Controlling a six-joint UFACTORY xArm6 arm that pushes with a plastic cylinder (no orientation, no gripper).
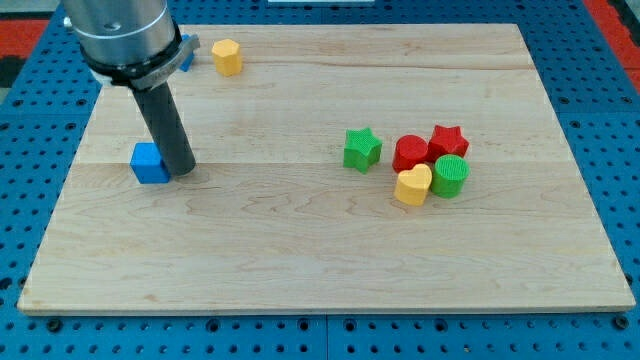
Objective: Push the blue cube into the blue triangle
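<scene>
The arm carried no gripper, so no open or closed state applied; it ended in a dark rod. My tip [181,171] stood touching the right side of the blue cube [150,163], at the view's left on the desk [320,260]. The blue triangle [187,53] lay toward the view's top, largely hidden behind the arm, beside a yellow block [227,57]. The contact step appeared in hand. The next move would likely require repositioning the tip below the cube, then pushing it upward.
</scene>
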